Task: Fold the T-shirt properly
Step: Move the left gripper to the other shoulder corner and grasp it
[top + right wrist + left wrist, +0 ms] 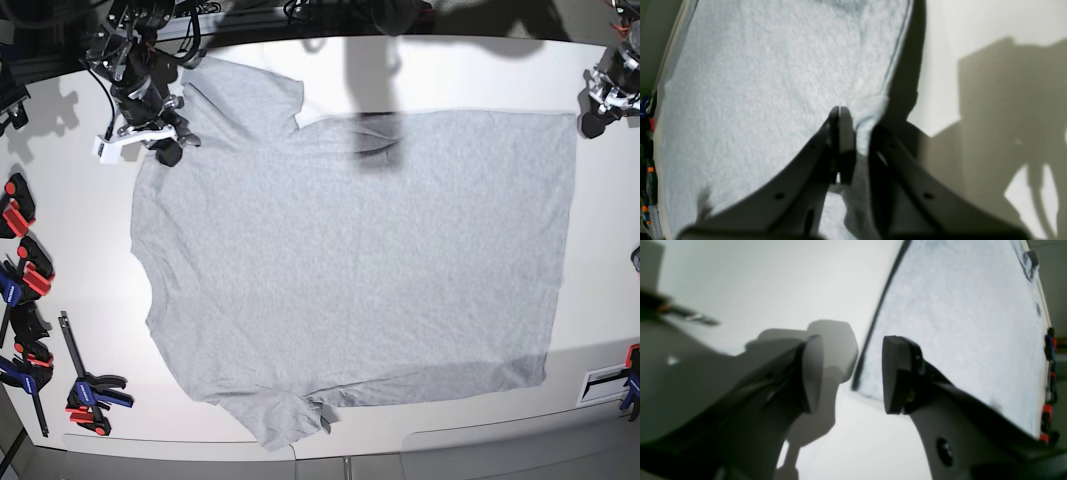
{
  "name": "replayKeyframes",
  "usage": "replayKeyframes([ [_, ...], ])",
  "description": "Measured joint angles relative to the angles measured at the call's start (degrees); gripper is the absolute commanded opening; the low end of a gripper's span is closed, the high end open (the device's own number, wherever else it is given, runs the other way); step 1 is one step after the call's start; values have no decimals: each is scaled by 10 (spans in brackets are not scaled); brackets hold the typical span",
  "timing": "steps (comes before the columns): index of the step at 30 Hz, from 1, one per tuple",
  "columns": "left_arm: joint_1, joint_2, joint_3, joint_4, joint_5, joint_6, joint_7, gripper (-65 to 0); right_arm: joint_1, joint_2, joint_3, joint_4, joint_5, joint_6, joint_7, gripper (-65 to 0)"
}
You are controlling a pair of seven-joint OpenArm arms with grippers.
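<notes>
Along the near-left edge of the table (600, 300), several clamps (85, 392) with red, orange and blue handles are lying clear of the cloth. Across the middle, the T-shirt (350, 270) is being shown spread flat, plain grey side up, hem to the right and collar end to the left, one sleeve at the near edge and the other at the far left. No fold is yet visible, so the step in hand is judged to be the first grasp.

At the far left, the right gripper (855, 133) is being held clamped on a pinch of fabric at the shirt's edge by the far sleeve; its fingers are drawn together with cloth between them. At the far right corner, the left gripper (853, 373) is being held with its fingers apart, nothing between them, just beside the hem corner rather than on it.

A closing of the left gripper on that hem corner is probably being called for next, so that both far corners can be lifted and carried toward the near edge. Nothing is seen lying on the shirt; the clamps (140, 135) at the left are lying well clear of the held sleeve.
</notes>
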Motion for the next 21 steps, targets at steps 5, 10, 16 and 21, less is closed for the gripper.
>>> replayKeyframes([
  [5, 0, 0, 22, 1, -5, -3, 3, -383, 0, 0, 0, 0, 0, 0, 0, -650],
  [10, -1, -2, 22, 1, -10, -3, 19, -383, 0, 0, 0, 0, 0, 0, 0, -650],
  [16, 0, -2, 22, 2, -32, -5, 62, -383, 0, 0, 0, 0, 0, 0, 0, -650],
  [21, -5, -1, 22, 2, -32, -5, 72, -383, 0, 0, 0, 0, 0, 0, 0, -650],
])
